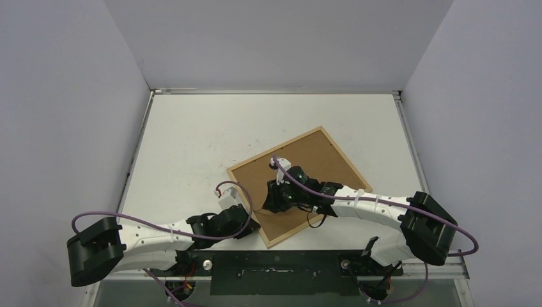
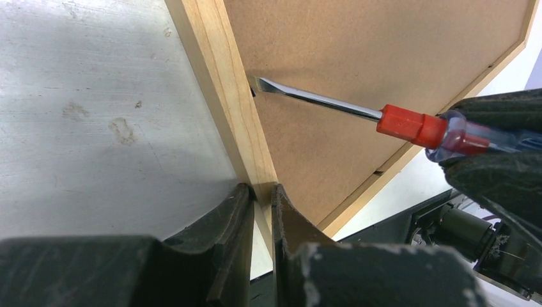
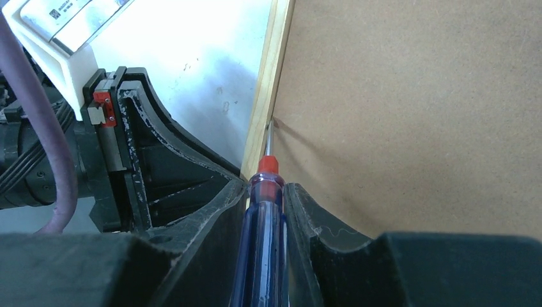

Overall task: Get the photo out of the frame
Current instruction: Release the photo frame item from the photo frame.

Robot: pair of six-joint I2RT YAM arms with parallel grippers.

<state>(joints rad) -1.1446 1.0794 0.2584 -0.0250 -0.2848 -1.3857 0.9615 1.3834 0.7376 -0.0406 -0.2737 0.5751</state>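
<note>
The frame (image 1: 273,149) lies face down and turned askew on the white table, its light wooden moulding (image 2: 227,96) bordering the brown backing panel (image 2: 358,51). The photo is hidden. My left gripper (image 2: 261,192) is shut on the moulding at the frame's near left side (image 1: 250,214). My right gripper (image 3: 267,188) is shut on a screwdriver (image 3: 265,236) with a blue handle and red collar. Its flat blade tip (image 2: 259,83) rests at the seam where the backing (image 3: 415,96) meets the moulding (image 3: 271,77). In the overhead view my right gripper (image 1: 273,199) hovers over the frame's left part.
Bare white tabletop (image 1: 204,134) stretches to the left of and behind the frame, closed in by pale walls. A black mounting rail (image 1: 275,268) runs along the near edge. The left wrist's white camera housing (image 3: 57,32) and purple cable (image 3: 38,128) sit close to my right gripper.
</note>
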